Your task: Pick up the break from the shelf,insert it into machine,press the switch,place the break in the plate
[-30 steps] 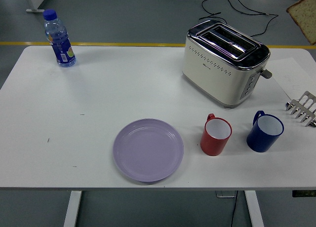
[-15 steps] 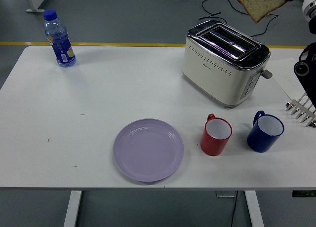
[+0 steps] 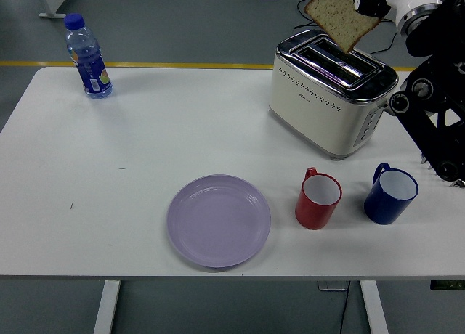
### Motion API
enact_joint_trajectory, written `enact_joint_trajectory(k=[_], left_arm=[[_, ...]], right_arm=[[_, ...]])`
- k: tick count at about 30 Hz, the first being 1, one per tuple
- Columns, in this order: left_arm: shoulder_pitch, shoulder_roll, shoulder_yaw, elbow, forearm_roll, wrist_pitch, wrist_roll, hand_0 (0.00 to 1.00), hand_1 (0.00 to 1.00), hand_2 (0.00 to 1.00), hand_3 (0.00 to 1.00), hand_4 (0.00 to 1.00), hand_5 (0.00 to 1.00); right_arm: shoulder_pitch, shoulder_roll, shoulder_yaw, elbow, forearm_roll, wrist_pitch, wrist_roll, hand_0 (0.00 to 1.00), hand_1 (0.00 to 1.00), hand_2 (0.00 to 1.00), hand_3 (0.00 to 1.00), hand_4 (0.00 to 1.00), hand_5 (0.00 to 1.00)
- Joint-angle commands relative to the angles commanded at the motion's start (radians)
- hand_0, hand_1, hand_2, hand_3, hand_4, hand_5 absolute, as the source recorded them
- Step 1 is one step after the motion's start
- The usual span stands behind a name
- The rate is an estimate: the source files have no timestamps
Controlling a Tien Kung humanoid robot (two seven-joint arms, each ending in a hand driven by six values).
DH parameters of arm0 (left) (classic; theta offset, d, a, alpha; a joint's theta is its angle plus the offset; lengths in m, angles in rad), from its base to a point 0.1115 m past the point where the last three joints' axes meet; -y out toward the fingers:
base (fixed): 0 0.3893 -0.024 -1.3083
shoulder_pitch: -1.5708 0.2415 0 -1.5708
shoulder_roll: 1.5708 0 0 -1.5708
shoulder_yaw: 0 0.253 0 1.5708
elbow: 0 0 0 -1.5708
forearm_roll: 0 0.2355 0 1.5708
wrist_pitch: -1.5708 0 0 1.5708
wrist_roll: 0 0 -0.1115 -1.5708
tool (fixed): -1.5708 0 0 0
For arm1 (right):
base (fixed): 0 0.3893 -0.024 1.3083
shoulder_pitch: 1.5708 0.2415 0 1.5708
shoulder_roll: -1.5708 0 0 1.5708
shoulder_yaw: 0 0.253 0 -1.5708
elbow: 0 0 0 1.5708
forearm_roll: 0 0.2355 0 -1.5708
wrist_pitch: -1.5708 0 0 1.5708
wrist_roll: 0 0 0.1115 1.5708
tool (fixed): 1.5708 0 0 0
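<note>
Right hand: your right hand [image 3: 372, 0] grips the slice of bread [image 3: 339, 16] by its right edge, at the top of the view; the black arm comes in from the right edge.
Bread: you have it in the air, tilted, its lower corner just above the toaster's slots and not inside them.
Toaster: the cream and chrome toaster [image 3: 330, 94] stands on the white table [image 3: 145, 145], far right, its lever on the right end.
Plate: your lilac plate [image 3: 219, 220] lies near the front edge, well apart from the toaster.
Mugs: a red mug [image 3: 317, 199] and a blue mug [image 3: 390, 194] stand in front of the toaster.
Bottle: a water bottle [image 3: 87, 56] stands at the far left.
</note>
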Motion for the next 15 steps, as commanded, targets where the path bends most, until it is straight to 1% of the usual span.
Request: enact_joint_trajectory(k=[6, 15], left_arm=[[-0.001, 0.001, 0.002, 0.0, -0.003, 0.001, -0.001, 0.655, 0.569, 0.587, 0.613, 0.317, 0.995], [-0.003, 0.001, 0.001, 0.0, -0.001, 0.002, -0.001, 0.656, 0.569, 0.587, 0.613, 0.318, 0.993]], right_arm=[[0.012, 0.023, -0.043, -0.062, -0.014, -0.006, -0.001, 0.315, 0.309, 0.379, 0.489, 0.334, 0.002], [0.021, 0.041, -0.073, -0.127, -0.039, -0.008, 0.0, 0.314, 0.308, 0.377, 0.488, 0.335, 0.002]])
